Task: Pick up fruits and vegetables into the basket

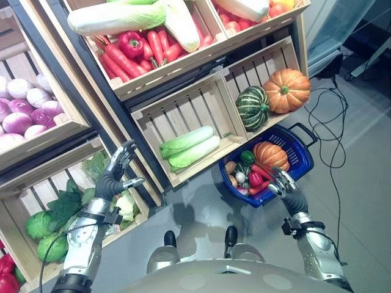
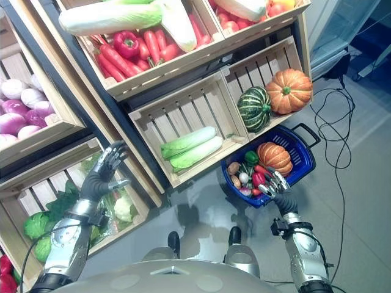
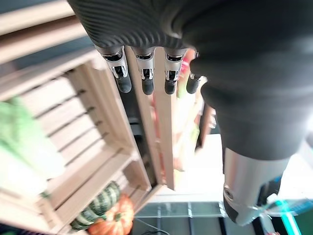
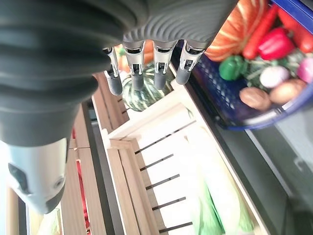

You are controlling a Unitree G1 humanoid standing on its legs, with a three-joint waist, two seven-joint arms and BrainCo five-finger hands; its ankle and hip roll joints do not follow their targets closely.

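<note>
**Both hands hanging empty by the crates**

The right hand is hovering with relaxed fingers, holding nothing, just beside the blue basket, which is sitting on the floor holding a small pumpkin and other vegetables. The left hand is spreading straight fingers, empty, before a crate. Farther back, cabbages are lying inside.
</note>
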